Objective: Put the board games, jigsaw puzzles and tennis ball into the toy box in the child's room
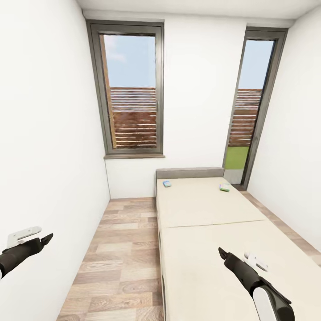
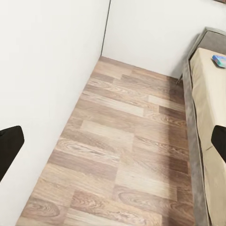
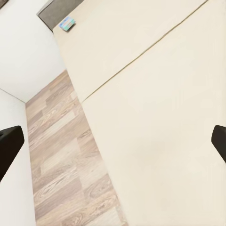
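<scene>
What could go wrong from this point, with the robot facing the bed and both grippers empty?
1. Both board games, the blue one and the green-white one, lie at the far end of the bed by the headboard, so reaching them probably needs a long stretch over the mattress.
2. The floor strip between wall and bed looks narrow, so the base could scrape either.
3. The left gripper hangs close to the wall and could graze it.

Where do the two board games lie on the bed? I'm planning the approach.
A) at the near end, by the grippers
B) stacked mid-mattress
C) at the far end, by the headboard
C: the blue board game and the green-white board game lie apart near the headboard.
</scene>
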Available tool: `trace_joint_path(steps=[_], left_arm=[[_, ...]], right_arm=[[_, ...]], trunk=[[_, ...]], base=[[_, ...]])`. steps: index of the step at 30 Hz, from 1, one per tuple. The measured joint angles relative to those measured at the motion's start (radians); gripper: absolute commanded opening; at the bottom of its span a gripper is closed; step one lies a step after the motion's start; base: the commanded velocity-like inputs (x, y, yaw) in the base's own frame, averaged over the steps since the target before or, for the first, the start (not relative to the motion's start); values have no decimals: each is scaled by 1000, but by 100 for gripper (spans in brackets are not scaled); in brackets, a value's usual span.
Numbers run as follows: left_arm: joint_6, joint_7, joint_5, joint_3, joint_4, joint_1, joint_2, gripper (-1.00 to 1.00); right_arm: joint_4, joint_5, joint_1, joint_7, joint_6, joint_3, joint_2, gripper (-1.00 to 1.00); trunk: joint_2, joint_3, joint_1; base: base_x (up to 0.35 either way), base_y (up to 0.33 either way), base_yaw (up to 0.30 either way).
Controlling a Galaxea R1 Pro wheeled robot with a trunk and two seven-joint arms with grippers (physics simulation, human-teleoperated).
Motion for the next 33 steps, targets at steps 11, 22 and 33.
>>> trace_joint_path(steps=[11,22,33], left_arm=[[2,0,0,0,0,0,0,100],[1,0,0,0,0,0,0,100],[1,0,0,1,-1,0,0,100]], right_arm=[[0,0,0,0,0,-1,-1,100],[0,0,0,1,0,-1,-1,100],[0,0,0,1,0,-1,-1,100]], trunk=[[0,0,0],[0,1,0],[0,8,0]], base=[[33,90,-4],[45,75,-15],[2,7,-120]])
